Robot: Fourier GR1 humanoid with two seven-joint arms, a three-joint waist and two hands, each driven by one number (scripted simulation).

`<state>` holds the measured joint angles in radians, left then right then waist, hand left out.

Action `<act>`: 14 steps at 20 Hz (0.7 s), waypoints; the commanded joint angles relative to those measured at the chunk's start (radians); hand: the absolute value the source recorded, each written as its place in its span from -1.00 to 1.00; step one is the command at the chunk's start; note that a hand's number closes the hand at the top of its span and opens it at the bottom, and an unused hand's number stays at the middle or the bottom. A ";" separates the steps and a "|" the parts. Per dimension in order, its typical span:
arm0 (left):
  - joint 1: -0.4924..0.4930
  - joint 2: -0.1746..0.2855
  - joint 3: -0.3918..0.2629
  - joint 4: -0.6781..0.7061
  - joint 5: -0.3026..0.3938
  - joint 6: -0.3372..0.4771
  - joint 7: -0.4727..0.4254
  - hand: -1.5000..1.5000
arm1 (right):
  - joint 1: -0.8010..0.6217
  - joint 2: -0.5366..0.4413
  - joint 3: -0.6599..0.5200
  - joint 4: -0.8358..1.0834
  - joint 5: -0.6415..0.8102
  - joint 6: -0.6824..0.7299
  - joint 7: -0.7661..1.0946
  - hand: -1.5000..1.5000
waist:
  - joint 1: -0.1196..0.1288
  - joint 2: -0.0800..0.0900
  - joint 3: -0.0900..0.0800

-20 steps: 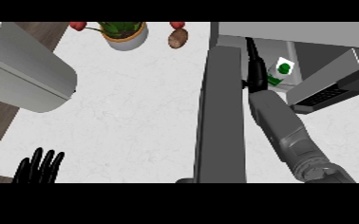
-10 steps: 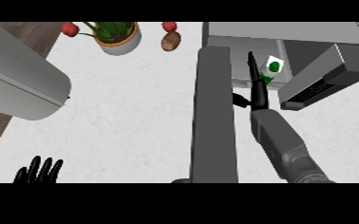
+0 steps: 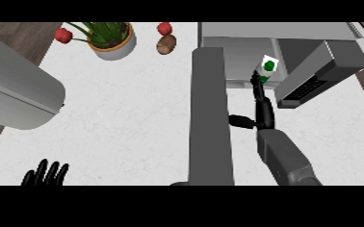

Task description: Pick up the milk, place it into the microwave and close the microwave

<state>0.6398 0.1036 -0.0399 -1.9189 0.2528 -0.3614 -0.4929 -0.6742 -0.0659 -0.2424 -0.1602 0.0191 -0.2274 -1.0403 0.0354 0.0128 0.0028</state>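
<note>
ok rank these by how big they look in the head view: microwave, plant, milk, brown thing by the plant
1. microwave
2. plant
3. milk and brown thing: they look about alike, so I can't rank them.

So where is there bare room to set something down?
Bare: the white counter between the grey appliance, the potted plant and the open microwave door. Crowded: inside the microwave, with the right hand and milk.
</note>
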 commanded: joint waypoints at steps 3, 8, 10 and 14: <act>0.025 0.032 -0.014 0.013 -0.027 -0.046 0.006 -1.00 | 0.093 -0.012 0.033 -0.028 0.013 0.176 -0.068 -1.00 | -0.020 -0.010 -0.002; 0.061 0.010 -0.040 0.017 -0.085 -0.027 -0.022 -1.00 | 0.256 -0.042 0.061 -0.126 0.017 0.197 -0.107 -1.00 | -0.039 -0.017 -0.003; -0.040 -0.016 -0.065 0.025 -0.078 0.005 0.066 -1.00 | 0.273 -0.053 0.057 -0.187 0.000 0.187 -0.068 -1.00 | -0.043 -0.016 -0.003; -0.085 -0.007 -0.114 0.175 -0.148 -0.063 -0.038 -1.00 | 0.362 -0.062 0.066 -0.258 -0.010 0.208 -0.075 -1.00 | -0.047 -0.017 -0.004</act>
<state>0.6007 0.0953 -0.1149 -1.8324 0.1515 -0.3890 -0.4865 -0.3943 -0.1171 -0.1872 -0.3559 0.0166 -0.0654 -1.0548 -0.0046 -0.0024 -0.0004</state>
